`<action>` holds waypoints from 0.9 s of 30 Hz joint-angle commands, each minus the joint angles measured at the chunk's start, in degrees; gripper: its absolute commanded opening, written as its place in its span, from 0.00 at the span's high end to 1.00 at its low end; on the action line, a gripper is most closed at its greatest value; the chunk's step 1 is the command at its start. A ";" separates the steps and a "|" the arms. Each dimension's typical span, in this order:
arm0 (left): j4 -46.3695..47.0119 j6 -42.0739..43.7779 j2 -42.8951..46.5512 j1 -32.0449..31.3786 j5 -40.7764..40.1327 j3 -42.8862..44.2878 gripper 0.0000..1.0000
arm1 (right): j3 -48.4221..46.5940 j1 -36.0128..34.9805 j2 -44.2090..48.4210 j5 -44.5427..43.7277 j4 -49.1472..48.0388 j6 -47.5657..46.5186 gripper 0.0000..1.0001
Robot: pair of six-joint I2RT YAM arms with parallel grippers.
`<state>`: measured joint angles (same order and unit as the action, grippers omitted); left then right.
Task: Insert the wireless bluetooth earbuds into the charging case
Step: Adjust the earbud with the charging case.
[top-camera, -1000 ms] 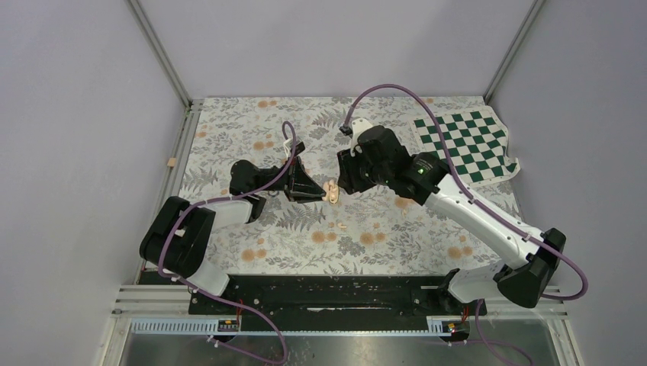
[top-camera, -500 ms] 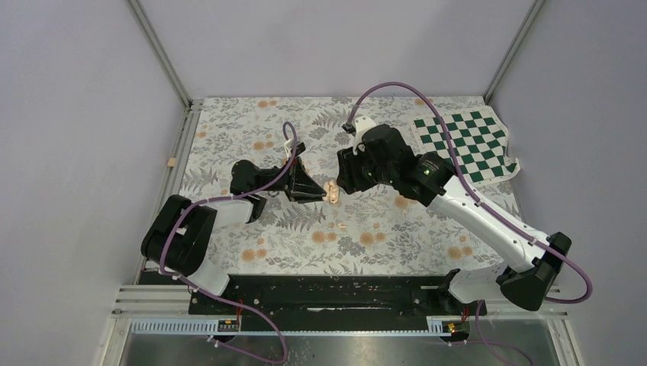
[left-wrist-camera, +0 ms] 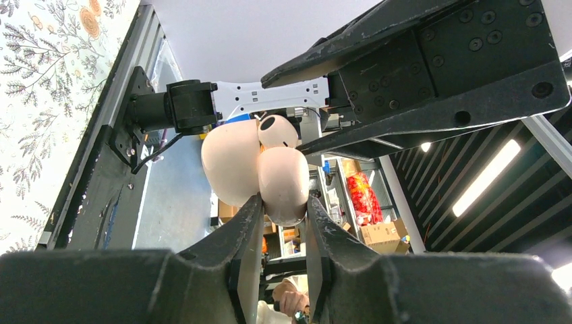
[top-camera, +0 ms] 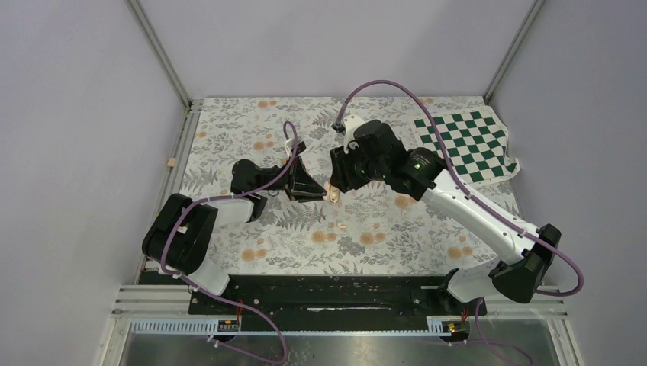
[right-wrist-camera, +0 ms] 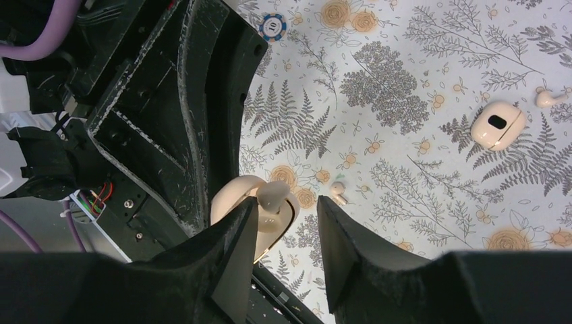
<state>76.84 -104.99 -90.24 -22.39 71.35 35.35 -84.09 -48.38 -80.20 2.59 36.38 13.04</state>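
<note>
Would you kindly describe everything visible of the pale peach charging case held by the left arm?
The pale peach rounded plastic charging case is smooth and glossy, with two bulging halves that seem to be hinged open. It is raised off the floral-patterned table, clamped in the shut left end effector. A small peach earbud with a dark spot sits at its top. The right end effector straddles that earbud, jaws apart.

right gripper [right-wrist-camera: 287,202], jaws apart, over a case [right-wrist-camera: 229,196] with an earbud [right-wrist-camera: 275,194] against it; on the floral tabletop [right-wrist-camera: 405,40]: loose earbud [right-wrist-camera: 337,191], second case [right-wrist-camera: 498,123], third earbud [right-wrist-camera: 550,98] beside it, blue chip [right-wrist-camera: 272,27].
</note>
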 commanded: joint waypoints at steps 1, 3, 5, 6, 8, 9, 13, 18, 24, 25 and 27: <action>4.18 0.05 0.02 0.26 0.06 1.75 1.00 | -3.97 -0.49 -1.65 3.08 0.93 -3.71 0.55; 4.18 -0.04 0.06 0.25 0.50 1.68 1.00 | -5.28 -0.42 -1.84 5.57 2.03 -5.77 0.53; 4.17 -0.19 0.16 0.29 1.02 1.77 1.00 | -5.90 -0.32 -1.01 8.29 2.75 -7.59 0.48; 4.19 -0.28 0.07 0.27 1.37 1.92 1.00 | -6.05 -0.11 -0.47 9.88 3.01 -8.67 0.46; 4.16 -0.58 -0.06 0.26 2.27 2.22 1.00 | -6.75 0.06 0.45 12.23 4.59 -10.82 0.43; 4.21 -0.78 -0.16 0.27 2.69 2.46 1.00 | -7.37 0.24 0.66 13.02 6.04 -12.07 0.42; 4.45 -1.55 -0.38 0.19 5.52 3.17 1.00 | -8.23 0.92 1.87 15.09 10.81 -19.00 0.41; 4.96 -2.19 1.29 -0.24 9.13 2.94 1.00 | -0.87 3.98 8.18 23.28 10.42 -36.04 0.50; 4.99 -1.43 3.35 -1.25 9.04 1.77 1.00 | 5.47 5.65 14.19 25.02 6.66 -45.02 0.41; 4.97 -1.21 3.27 -1.52 8.71 1.67 1.00 | 4.13 5.71 12.96 26.91 8.34 -45.36 0.41; 4.99 -1.18 2.90 -2.00 8.14 1.41 1.00 | 2.35 5.71 10.31 30.11 9.43 -44.52 0.41</action>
<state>77.82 -107.00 -89.08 -23.44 78.91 36.51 -78.02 -43.24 -65.87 25.34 45.01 -26.55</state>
